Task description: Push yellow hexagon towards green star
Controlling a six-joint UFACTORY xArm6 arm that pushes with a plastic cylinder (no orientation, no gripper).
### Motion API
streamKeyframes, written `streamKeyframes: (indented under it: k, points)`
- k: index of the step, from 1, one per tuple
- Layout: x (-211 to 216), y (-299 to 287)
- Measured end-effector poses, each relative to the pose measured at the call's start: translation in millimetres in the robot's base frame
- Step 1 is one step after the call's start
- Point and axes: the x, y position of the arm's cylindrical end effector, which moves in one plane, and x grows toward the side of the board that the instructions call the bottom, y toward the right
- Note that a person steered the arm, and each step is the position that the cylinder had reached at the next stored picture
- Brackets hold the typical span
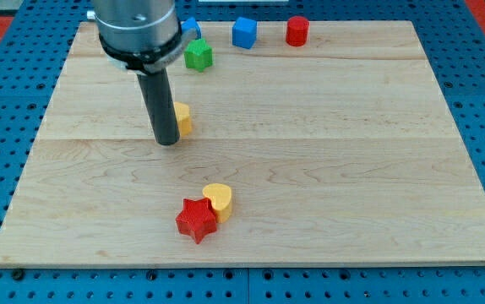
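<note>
The yellow hexagon point(182, 118) lies left of the board's middle, partly hidden behind my rod. My tip point(166, 141) rests on the board right against the hexagon's lower left side. The green star point(198, 56) sits near the view's top, above and slightly right of the hexagon, a clear gap apart from it.
A blue block point(191, 28) peeks out behind the arm at the top. A blue cube point(244, 32) and a red cylinder point(297, 30) stand along the top edge. A yellow heart point(218, 201) touches a red star point(196, 219) near the bottom. The wooden board point(378, 169) lies on blue pegboard.
</note>
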Motion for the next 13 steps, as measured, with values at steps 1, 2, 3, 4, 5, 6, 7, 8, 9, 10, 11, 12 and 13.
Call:
streamKeyframes:
  k: [1, 2, 3, 4, 5, 6, 7, 8, 9, 10, 11, 12, 13]
  points:
    - [-1, 17]
    - [13, 17]
    - [18, 18]
    - [15, 18]
    - [9, 14]
    - [2, 14]
    - [1, 14]
    - [-3, 47]
    - [-39, 37]
    - [-33, 57]
    - [35, 70]
    - [43, 30]
    - [30, 36]
